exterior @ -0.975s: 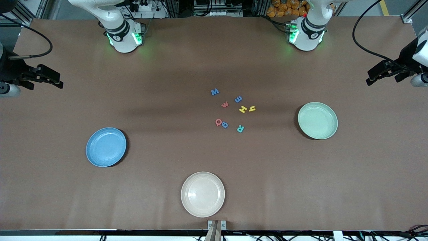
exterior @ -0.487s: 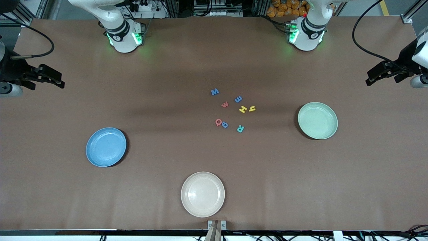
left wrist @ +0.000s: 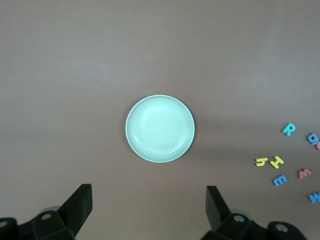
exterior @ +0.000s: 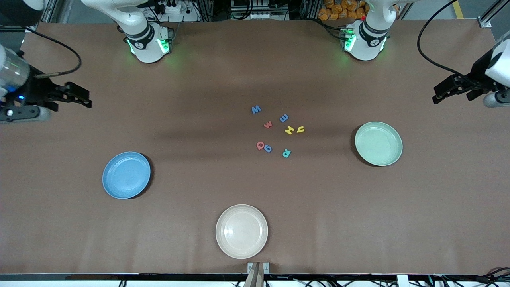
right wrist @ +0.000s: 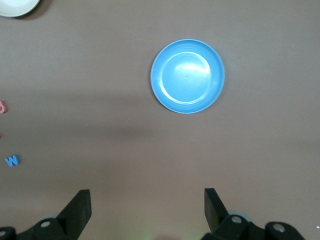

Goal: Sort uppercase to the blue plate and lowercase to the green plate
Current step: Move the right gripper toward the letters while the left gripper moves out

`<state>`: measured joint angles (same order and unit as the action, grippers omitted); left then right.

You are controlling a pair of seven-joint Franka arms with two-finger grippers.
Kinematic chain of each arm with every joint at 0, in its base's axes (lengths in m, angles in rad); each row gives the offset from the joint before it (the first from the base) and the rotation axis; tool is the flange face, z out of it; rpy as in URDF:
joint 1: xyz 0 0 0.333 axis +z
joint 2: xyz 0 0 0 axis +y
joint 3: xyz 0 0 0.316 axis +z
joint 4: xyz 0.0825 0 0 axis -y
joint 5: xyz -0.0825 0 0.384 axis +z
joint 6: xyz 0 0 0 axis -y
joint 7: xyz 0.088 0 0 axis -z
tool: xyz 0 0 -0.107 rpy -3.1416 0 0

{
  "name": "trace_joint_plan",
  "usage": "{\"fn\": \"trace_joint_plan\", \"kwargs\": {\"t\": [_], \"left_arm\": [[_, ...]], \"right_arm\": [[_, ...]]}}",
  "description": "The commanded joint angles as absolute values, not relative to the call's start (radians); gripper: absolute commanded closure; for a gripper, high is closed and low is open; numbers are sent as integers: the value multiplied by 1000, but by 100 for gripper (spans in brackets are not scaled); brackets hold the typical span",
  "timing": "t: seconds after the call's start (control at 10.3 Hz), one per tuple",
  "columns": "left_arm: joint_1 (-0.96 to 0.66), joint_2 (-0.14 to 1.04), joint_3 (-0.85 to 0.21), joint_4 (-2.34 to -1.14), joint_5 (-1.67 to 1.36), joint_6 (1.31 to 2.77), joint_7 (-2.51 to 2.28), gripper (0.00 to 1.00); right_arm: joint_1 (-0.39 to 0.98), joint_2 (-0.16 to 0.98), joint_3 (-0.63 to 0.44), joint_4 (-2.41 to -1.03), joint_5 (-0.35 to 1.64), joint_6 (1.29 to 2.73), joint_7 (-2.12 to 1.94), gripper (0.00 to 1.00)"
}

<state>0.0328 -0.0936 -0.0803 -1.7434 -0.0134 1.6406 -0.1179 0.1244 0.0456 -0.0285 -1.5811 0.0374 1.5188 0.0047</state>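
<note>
Several foam letters lie clustered mid-table: uppercase blue W point(exterior: 256, 109), red Q point(exterior: 260, 145), yellow H point(exterior: 289, 130), yellow J and teal R point(exterior: 286, 153); lowercase red w point(exterior: 268, 124) and two blue ones point(exterior: 284, 118) point(exterior: 268, 148). The blue plate point(exterior: 126, 175) point(right wrist: 187, 76) sits toward the right arm's end, the green plate point(exterior: 378, 143) point(left wrist: 159, 128) toward the left arm's end. Both plates hold nothing. My right gripper point(exterior: 85, 100) point(right wrist: 147, 200) hangs open over that end's table edge. My left gripper point(exterior: 437, 94) point(left wrist: 148, 195) hangs open over the other edge.
A cream plate point(exterior: 242, 231) lies nearest the front camera, holding nothing. The two arm bases point(exterior: 149, 42) point(exterior: 364, 40) stand along the table's back edge. Brown tabletop point(exterior: 199, 131) spreads between the letters and each plate.
My right gripper has shifted a little inward over the table toward the letters. My left gripper has edged slightly inward too. Letters and plates have not moved.
</note>
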Motion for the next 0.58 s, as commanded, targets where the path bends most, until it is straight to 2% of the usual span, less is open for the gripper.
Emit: {"fn": "trace_joint_plan", "kwargs": {"t": [0.0, 0.49], "left_arm": [[28, -57, -127, -1726, -5, 1603, -85, 0], [28, 40, -216, -1749, -9, 1689, 205, 0]], "right_arm": [[124, 55, 37, -1647, 49, 1586, 64, 0], [126, 71, 179, -1831, 43, 1793, 77, 2]]}}
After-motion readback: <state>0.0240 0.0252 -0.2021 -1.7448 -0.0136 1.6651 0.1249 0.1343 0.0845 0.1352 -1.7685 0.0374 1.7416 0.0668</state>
